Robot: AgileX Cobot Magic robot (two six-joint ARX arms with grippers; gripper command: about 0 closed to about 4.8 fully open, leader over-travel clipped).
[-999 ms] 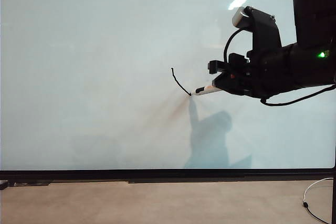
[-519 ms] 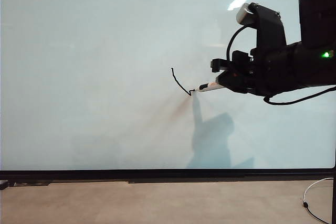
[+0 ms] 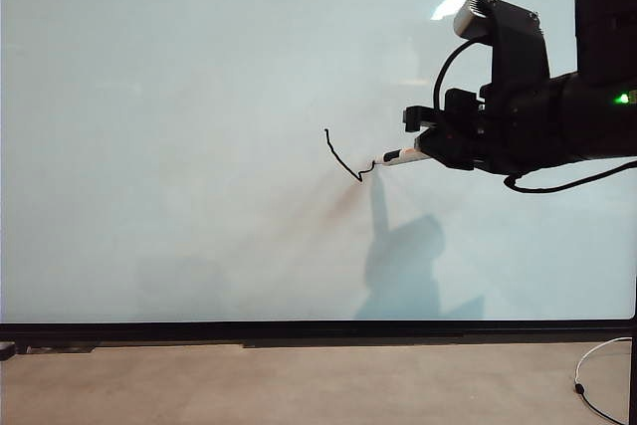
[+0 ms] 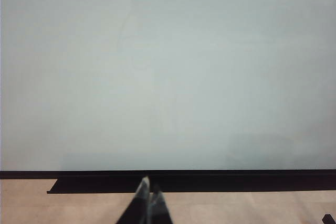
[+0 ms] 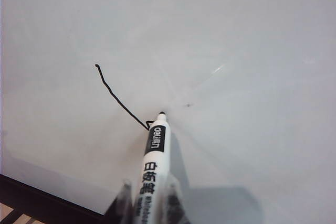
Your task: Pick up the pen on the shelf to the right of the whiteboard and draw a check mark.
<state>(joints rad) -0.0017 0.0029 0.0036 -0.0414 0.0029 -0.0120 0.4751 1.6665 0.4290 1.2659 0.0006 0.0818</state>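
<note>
Looking across the whiteboard (image 3: 199, 97), I see little around it: a brown floor strip (image 3: 299, 385) below its black frame and a thin white cable (image 3: 597, 365) lying at the far right. Nothing blocks the board. My right gripper (image 3: 430, 151) is pinching the pen (image 5: 152, 166), whose black tip touches the board at the end of the check mark's short rising stroke. The pen's black band reads "deli", with other characters below. My left gripper (image 4: 148, 203) sits low before the board's bottom edge, fingers pressed together, holding nothing.
</note>
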